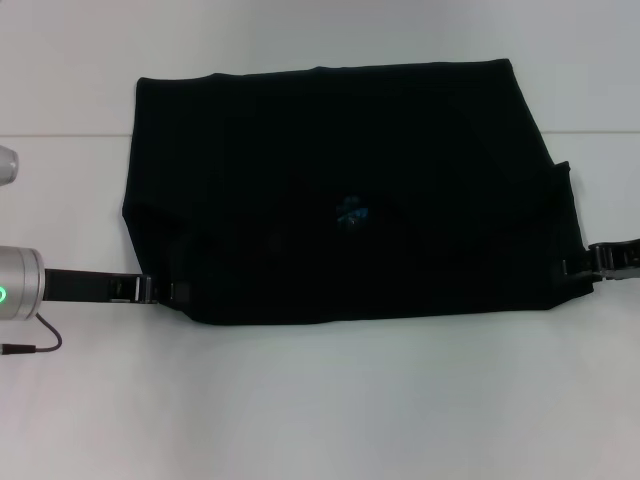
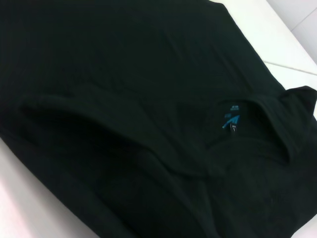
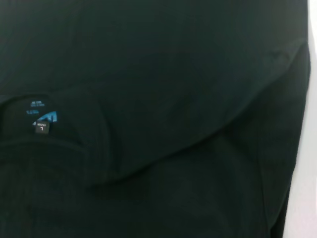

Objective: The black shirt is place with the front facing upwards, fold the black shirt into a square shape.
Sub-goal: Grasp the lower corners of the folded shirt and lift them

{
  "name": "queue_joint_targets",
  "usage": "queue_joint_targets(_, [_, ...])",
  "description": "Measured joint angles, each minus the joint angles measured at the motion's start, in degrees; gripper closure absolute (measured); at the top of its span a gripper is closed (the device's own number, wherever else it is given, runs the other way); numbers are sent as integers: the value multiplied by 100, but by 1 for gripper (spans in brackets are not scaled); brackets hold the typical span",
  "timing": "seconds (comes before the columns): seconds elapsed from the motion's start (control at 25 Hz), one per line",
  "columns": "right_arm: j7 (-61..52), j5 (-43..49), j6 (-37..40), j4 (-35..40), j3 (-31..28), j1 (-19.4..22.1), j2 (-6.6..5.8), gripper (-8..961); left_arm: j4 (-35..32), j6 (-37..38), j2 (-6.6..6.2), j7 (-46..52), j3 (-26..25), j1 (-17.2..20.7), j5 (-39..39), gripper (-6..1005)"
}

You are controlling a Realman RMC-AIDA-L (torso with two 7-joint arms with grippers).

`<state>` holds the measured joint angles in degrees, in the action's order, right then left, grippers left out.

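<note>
Shirt (image 1: pixel 340 190) — long axis left-right.

White table (image 1: pixel 320 400) (plain), pale wall — even light

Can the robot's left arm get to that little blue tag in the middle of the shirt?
Probably yes. The blue neck label lies uncovered on top of the black shirt, and nothing stands between it and the left gripper at the shirt's near left edge.

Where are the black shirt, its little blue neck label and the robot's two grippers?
black shirt (image 1: pixel 330 150): head view, plain cloth of its far half.
blue neck label (image 2: pixel 232 121): left wrist view, middle of the label.
left gripper (image 1: pixel 150 290): head view, tip at the shirt's near-left corner.
right gripper (image 1: pixel 588 264): head view, tip at the shirt's right edge.
</note>
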<state>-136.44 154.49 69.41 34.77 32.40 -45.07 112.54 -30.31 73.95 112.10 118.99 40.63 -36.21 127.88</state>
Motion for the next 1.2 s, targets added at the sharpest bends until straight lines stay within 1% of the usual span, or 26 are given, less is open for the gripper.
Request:
queue_joint_targets(0.08, [17,0,-6,-6,11,3,-1,250,-1,2,1,0,-1,0,0,971])
queue_joint_targets(0.2, [30,0,-22,-25,14,3,3,496,-2,4,3,1,-3,0,0,971])
queue_joint_targets(0.4, [31,0,-26,-19,13,2,5,742,-2,6,4,2,-3,0,-1,970])
queue_joint_targets(0.72, [32,5,-1,3,-32,27,-46,847,28,37,3,2,-3,0,-4,970])
queue_joint_targets(0.84, [61,0,67,3,-32,41,-93,887,32,140,-6,21,-3,-1,-6,971])
queue_joint_targets(0.88, [90,-19,144,6,-35,44,-115,887,32,202,-11,56,-5,-3,-7,971])
queue_joint_targets(1.04, [309,-177,762,107,-52,121,-231,888,28,577,-57,230,-10,-19,-2,971])
queue_joint_targets(1.2, [536,-229,1729,451,-50,289,-338,888,45,1262,-164,472,11,-61,123,971])
